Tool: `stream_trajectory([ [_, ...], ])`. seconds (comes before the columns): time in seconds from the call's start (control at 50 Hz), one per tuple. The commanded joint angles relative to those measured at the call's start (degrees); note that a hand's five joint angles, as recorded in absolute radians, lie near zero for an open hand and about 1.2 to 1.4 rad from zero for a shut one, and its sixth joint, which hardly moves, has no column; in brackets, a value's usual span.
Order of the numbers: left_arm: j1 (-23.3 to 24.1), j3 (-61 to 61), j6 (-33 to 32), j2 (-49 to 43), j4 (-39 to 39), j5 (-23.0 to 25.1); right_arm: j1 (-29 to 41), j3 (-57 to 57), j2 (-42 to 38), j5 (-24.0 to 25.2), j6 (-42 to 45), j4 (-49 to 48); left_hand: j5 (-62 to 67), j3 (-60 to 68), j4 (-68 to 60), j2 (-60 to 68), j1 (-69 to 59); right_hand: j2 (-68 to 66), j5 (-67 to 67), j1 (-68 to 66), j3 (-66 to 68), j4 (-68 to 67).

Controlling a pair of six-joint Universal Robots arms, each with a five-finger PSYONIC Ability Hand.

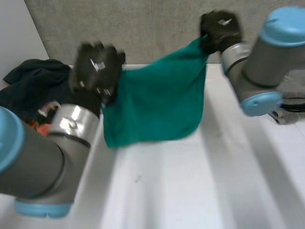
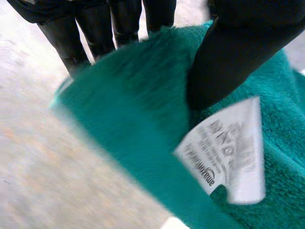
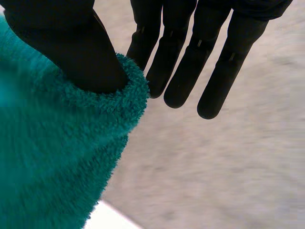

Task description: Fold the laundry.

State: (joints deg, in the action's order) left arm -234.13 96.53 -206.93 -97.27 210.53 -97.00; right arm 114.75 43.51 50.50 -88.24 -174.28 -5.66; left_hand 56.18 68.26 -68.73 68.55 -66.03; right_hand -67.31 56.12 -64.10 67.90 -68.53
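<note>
Left hand point(image 1: 97, 69), right hand point(image 1: 220, 29) pinch towel point(image 1: 159, 102) corners aloft.

Robot lab bench: bare white table point(image 1: 181, 191), grey wall point(image 1: 119, 28) at 12 o'clock, clothes pile point(image 1: 28, 81) at 9 o'clock.

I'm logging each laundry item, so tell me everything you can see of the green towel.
The green towel is teal, fluffy terry cloth, with a printed white care label near the corner that the left hand pinches. The right hand pinches the other top corner and holds it about equally high. The towel hangs spread between them over the white table, slightly rumpled. I cannot tell whether its lower edge touches the table.
</note>
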Motion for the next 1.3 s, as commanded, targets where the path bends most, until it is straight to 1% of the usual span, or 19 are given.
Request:
stream_trajectory([
  [0.02,-2.2,-4.3,-2.5,0.7,-0.1,0.3,-5.7,23.0,12.9,0.1,0.0,-4.5,13.8,11.7,-11.3,11.4,-14.0,-12.7,13.9,-15.9,12.1,-11.5],
  [0.08,-2.2,-3.6,-2.8,0.2,-0.5,0.2,-7.5,29.7,14.6,1.1,0.3,-3.8,13.8,11.7,-11.3,11.4,-14.0,-12.7,13.9,-15.9,12.1,-11.5],
  [0.22,-1.9,1.7,-2.9,-4.3,-0.6,1.0,-8.9,47.4,20.7,11.1,2.0,2.8,13.8,11.7,-11.3,11.4,-14.0,-11.4,12.6,-14.6,10.8,-10.2],
  [0.24,-1.9,2.3,-2.9,-4.8,-0.6,1.3,-9.2,48.6,20.7,12.0,2.0,3.1,13.8,11.7,-11.3,11.4,-14.0,-6.1,7.3,-9.3,5.5,-4.9],
  [0.26,-1.8,3.4,-2.9,-5.5,-0.6,1.6,-9.8,50.7,20.8,13.8,2.6,3.5,13.8,11.7,-11.3,11.4,-14.0,10.0,-8.8,6.8,-10.6,11.2],
  [0.3,-1.8,4.5,-2.9,-5.6,-0.6,1.8,-10.2,51.2,21.0,14.1,3.0,3.8,13.8,11.7,-11.3,11.4,-14.0,31.2,-30.0,28.0,-31.8,32.4],
  [0.32,-1.7,4.9,-2.9,-5.7,-0.5,2.0,-10.4,50.9,21.4,14.4,3.9,4.0,13.8,11.7,-11.3,11.4,-14.0,47.8,-46.6,44.6,-48.4,49.0],
  [0.44,-1.5,7.8,-2.9,-4.6,-0.6,2.1,-11.3,44.8,23.7,14.8,11.4,5.3,13.8,11.7,-11.3,11.4,-14.0,54.2,-53.0,51.0,-54.8,55.4],
  [0.54,-1.1,9.9,-2.9,-1.3,-1.0,2.1,-11.0,37.6,24.1,17.1,20.5,10.5,13.8,11.7,-11.3,11.4,-14.0,53.4,-52.2,50.2,-54.0,54.6],
  [0.62,-0.3,11.5,-2.9,1.5,-1.3,2.1,-10.6,32.4,22.5,24.1,31.2,15.7,13.8,11.7,-11.3,11.4,-14.0,53.0,-51.8,49.8,-53.6,54.2],
  [0.64,0.0,12.1,-2.9,2.3,-1.3,2.1,-10.5,30.8,20.3,28.2,36.8,18.0,13.8,11.7,-11.3,11.4,-14.0,52.9,-51.7,49.6,-53.4,54.1],
  [0.7,0.2,13.0,-2.9,3.2,-1.3,2.1,-10.2,28.1,16.1,35.3,47.1,21.2,13.8,11.7,-11.3,11.4,-14.0,52.4,-51.2,49.1,-52.9,53.6],
  [0.76,0.3,13.9,-2.9,3.6,-1.3,2.1,-9.4,24.7,12.1,38.6,55.8,23.3,13.8,11.7,-11.3,11.4,-14.0,50.7,-49.5,47.5,-51.3,51.9],
  [0.9,0.3,14.4,-2.9,3.6,-1.3,2.1,-6.7,18.1,0.6,36.4,63.3,23.9,13.8,11.7,-11.3,11.4,-14.0,49.0,-47.8,45.8,-49.6,50.2],
  [1.12,0.1,13.4,-2.9,3.5,-1.0,2.8,-4.6,13.1,-11.0,34.1,72.0,23.3,13.8,11.7,-11.3,11.4,-14.0,42.6,-41.4,39.4,-43.2,43.8],
  [1.16,-0.1,13.2,-2.9,3.4,-0.9,3.6,-4.4,12.1,-12.6,34.0,73.2,23.2,13.8,11.7,-11.3,11.4,-14.0,35.6,-34.4,32.4,-36.2,36.8],
  [1.2,-0.3,13.1,-2.9,3.4,-0.8,3.9,-4.2,11.4,-13.3,34.0,73.3,23.2,13.8,11.7,-11.3,11.4,-14.0,21.0,-19.8,17.8,-21.6,22.2],
  [1.22,-0.4,12.9,-2.8,3.4,-0.8,4.0,-4.0,10.5,-13.5,33.9,73.0,22.8,13.8,11.7,-11.3,11.4,-14.0,-10.4,11.6,-13.6,9.8,-9.2],
  [1.3,-1.1,11.3,-2.9,3.5,-1.1,3.8,-3.0,9.1,-10.5,31.3,69.6,18.0,13.8,11.7,-11.3,11.4,-14.0,-12.7,13.9,-15.9,12.1,-11.5],
])
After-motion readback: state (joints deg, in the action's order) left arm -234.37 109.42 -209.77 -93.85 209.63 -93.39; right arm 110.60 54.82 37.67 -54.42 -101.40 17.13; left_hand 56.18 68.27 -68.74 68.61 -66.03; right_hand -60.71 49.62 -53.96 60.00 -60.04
